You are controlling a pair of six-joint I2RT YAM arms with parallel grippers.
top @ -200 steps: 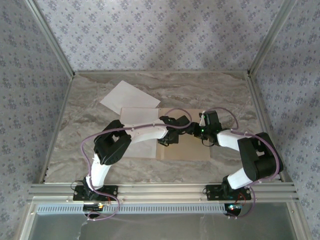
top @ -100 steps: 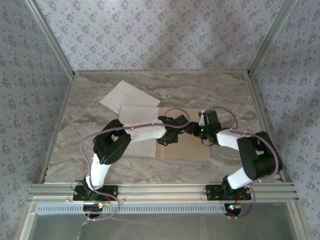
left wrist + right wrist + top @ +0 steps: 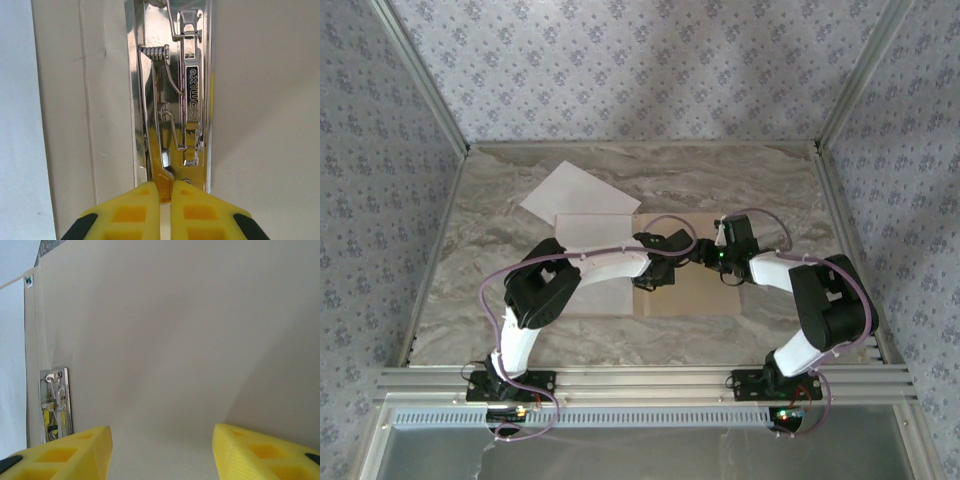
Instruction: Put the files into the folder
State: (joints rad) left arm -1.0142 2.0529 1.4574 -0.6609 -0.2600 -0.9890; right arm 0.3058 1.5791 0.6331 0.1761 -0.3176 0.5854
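Folder: your folder [image 3: 705,295] lies open and flat on the table [image 3: 760,190], spine running away from the arms, so both halves and the fastener are within reach.
Clip: the metal clip [image 3: 192,100] sits on the right half just beside the spine. It looks closed, so in my judgement no paper can slide under it until you raise it.
Near sheet: one white sheet [image 3: 592,232] rests on the folder's left half, its edge near the spine but apart from the clip. It looks staged for filing.
Far sheet: the other white sheet [image 3: 575,192] lies tilted on the table behind the folder, its near edge meeting the first one.
Left gripper: your left gripper [image 3: 165,192] is pinched narrow, fingers closed on the near end of the clip's lever [image 3: 161,177]. That grip suits lifting the clip.
Right gripper: your right gripper [image 3: 160,447] stands about half apart with nothing between the fingers, low over the bare right half. Whether it touches the card, I cannot tell. It is likely there to steady the folder.
Stage: opening the clip, as I read it; neither sheet is fastened yet.
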